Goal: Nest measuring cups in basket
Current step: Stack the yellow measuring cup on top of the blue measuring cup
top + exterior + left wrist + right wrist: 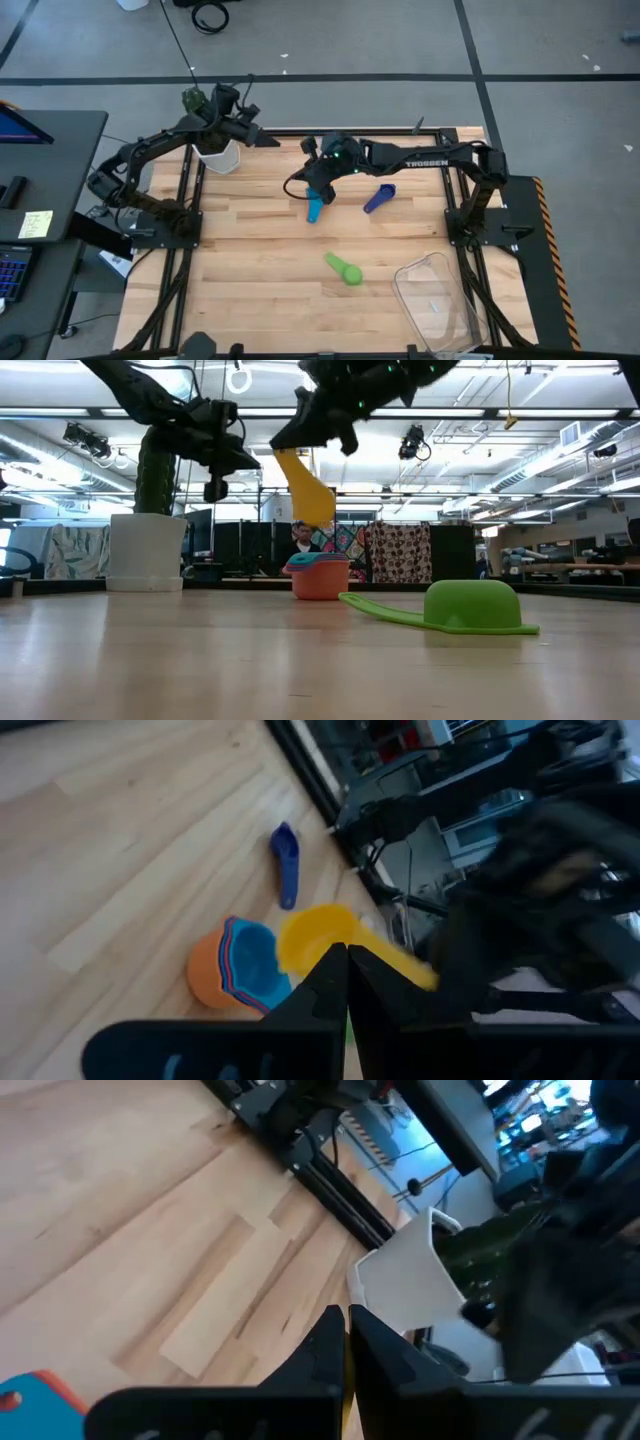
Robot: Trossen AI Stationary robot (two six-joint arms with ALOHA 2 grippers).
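Yellow cup (305, 488) in right claw (318, 422)

Yellow cup (305, 485), orange cup (320, 582) with blue ones inside, green cup (472, 606), dark blue cup (378, 198), white pot (146, 552), pale wood table (260, 260)

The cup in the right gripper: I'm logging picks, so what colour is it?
Yellow. The cup hangs from the right gripper above the nested stack, clearest in the low view.

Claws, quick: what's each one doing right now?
Left claw: shut, empty, hanging near the white pot.
Right claw: shut on the yellow cup, above the nested stack.
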